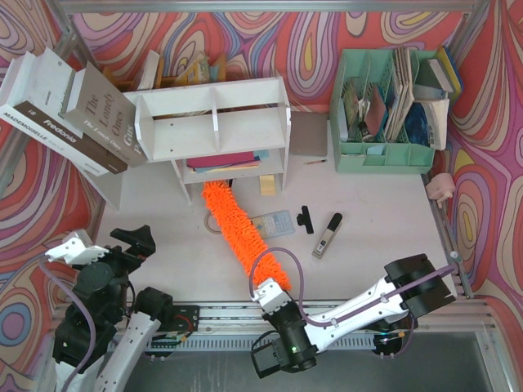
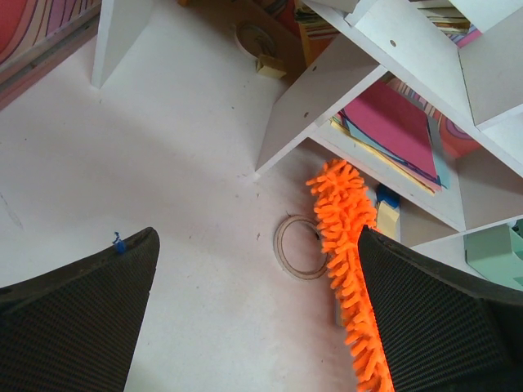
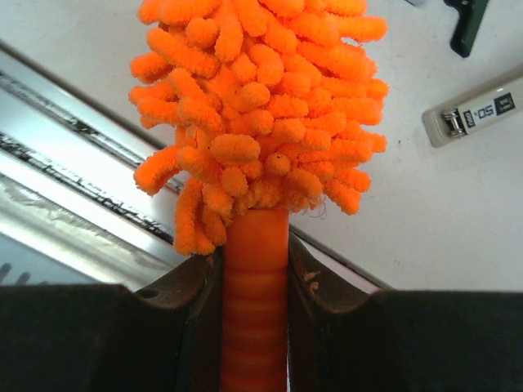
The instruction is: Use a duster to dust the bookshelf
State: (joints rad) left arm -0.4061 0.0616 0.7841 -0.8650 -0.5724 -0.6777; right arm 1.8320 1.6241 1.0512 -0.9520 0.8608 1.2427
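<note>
The right claw (image 3: pixel 255 273) is clamped tight on the thin orange handle of the duster (image 1: pixel 239 229), just under the fluff. I think it holds the handle so the long head can reach far. The fluffy tip sits at the bottom tier of the bookshelf (image 1: pixel 212 122), and the rest stretches back over the bench (image 1: pixel 376 229). The left claw (image 2: pixel 253 318) is spread wide, holding nothing, in front of the bookshelf's left end.

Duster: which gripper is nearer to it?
Right. The right gripper is shut on the duster by its handle; the left gripper is open, apart on its left.
</note>
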